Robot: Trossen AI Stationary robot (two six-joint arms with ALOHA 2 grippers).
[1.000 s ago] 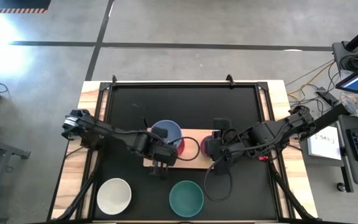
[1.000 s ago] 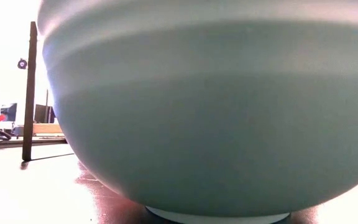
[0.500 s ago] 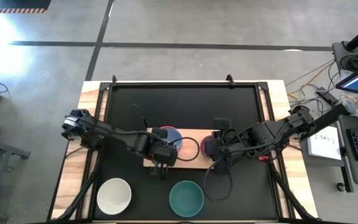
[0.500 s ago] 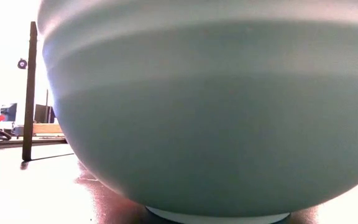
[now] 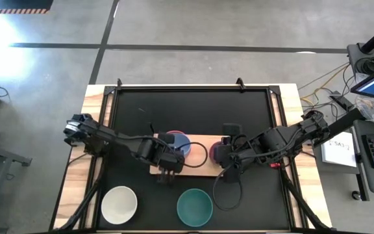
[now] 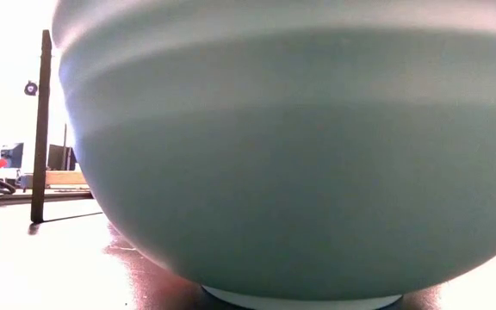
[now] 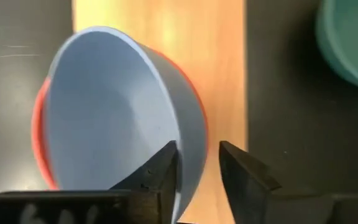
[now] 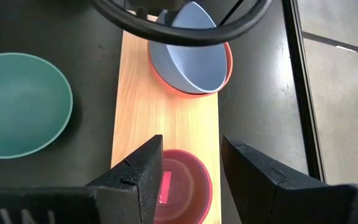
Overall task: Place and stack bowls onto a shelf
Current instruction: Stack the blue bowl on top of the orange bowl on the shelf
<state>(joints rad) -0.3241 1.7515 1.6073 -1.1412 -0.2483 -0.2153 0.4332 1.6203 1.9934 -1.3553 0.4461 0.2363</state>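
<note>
Mostly hidden red bowl [image 7: 39, 137] under the tilted grey-blue bowl [image 7: 104, 118], left fingers [image 7: 160, 177] released astride its rim, right fingers [image 8: 138, 168] likewise apart.

- The shelf [image 5: 197, 170] lies in the middle of the table [image 5: 135, 110].
- Two bowls sit one inside the other [image 5: 177, 142] on the shelf's left end.
- A small bowl [image 8: 178, 185] sits on the shelf's right end.
- In front of the shelf, on the table, one bowl [image 5: 119, 204] sits left and another [image 5: 194, 207] sits in the middle.
</note>
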